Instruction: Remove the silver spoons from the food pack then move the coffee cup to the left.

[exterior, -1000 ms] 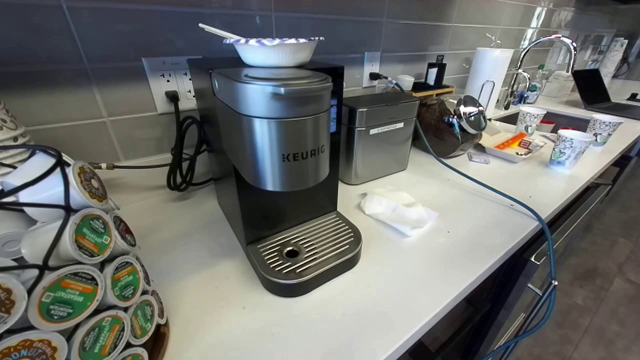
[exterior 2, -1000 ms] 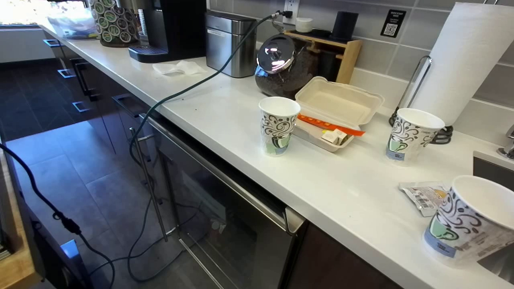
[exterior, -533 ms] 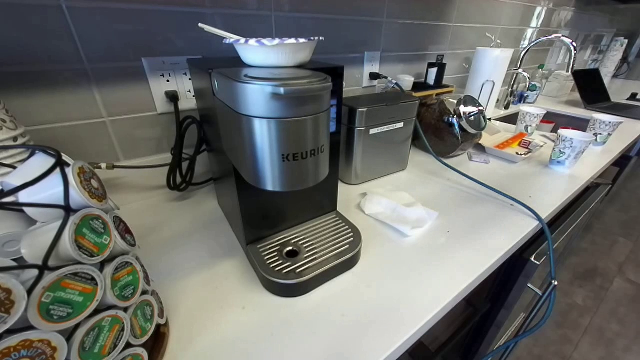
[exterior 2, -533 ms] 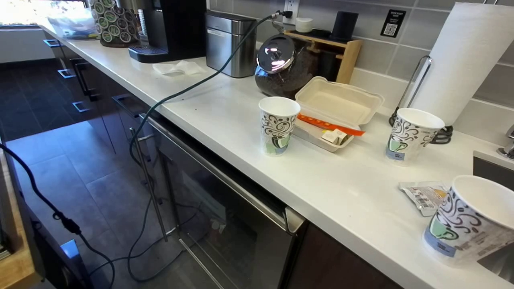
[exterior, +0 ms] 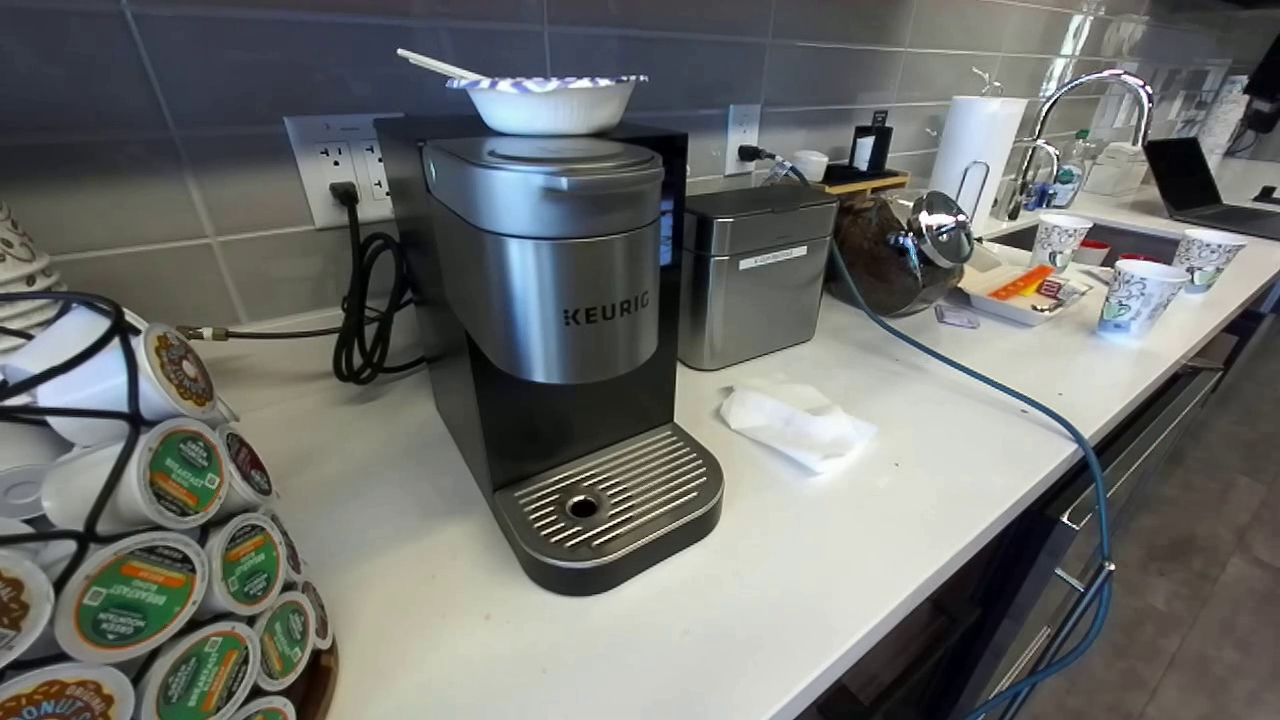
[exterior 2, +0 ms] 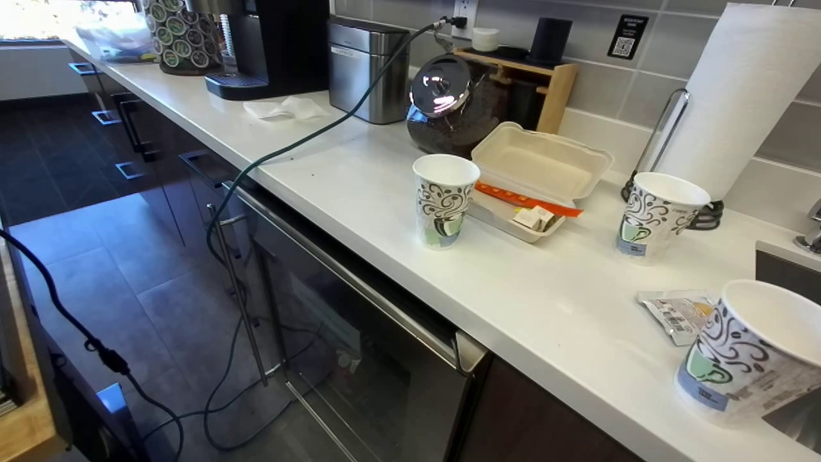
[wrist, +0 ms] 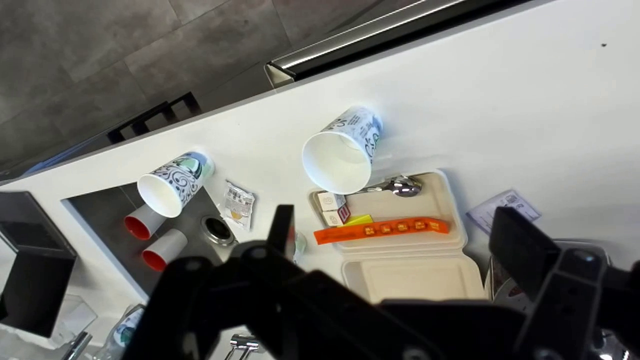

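Fingers [wrist: 281, 225] of the gripper [wrist: 395, 220] stand wide apart in the wrist view, nothing pinched, spread roughly along the length of the food pack [wrist: 436, 202]. Reading that view rightward, the likely coffee cup [wrist: 345, 155] comes first, its rim overlapping the pack's upper left and covering part of a slim handle. That handle belongs to the silver spoon [wrist: 406, 186], the only one clearly visible, lying in the tray along the wall nearer the cup, bowl to the right. Getting it out seems the step in hand. As they point, the fingers would close along the spoon; turning the wrist to pinch across its neck looks safer, since shiny metal may slip. Working toward the bowl keeps off the cup, and a straight lift should spare the orange strip [wrist: 382, 230] alongside.

For room, an exterior view gives, from the left, the coffee machine [exterior 2: 292, 51], then the cable [exterior 2: 308, 139] slanting to the front edge of the desk [exterior 2: 378, 173], then a broad stretch of surface up to the cup. Left, judged from the front, should mean into that stretch, short of the cable and parallel to the edge, as the cup stands near it. Rightward, a second cup [exterior 2: 660, 221] and the sink [exterior 2: 779, 269] leave less room.
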You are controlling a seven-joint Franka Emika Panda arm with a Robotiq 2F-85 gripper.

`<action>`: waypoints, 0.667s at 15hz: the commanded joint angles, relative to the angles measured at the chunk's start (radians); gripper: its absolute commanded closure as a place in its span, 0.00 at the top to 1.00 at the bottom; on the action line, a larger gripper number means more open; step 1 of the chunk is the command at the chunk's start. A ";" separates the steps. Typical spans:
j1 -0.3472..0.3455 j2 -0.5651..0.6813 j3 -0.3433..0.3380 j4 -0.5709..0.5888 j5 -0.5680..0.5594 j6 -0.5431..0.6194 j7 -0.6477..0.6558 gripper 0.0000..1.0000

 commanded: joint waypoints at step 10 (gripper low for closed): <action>0.031 0.297 -0.170 0.221 0.150 0.201 -0.227 1.00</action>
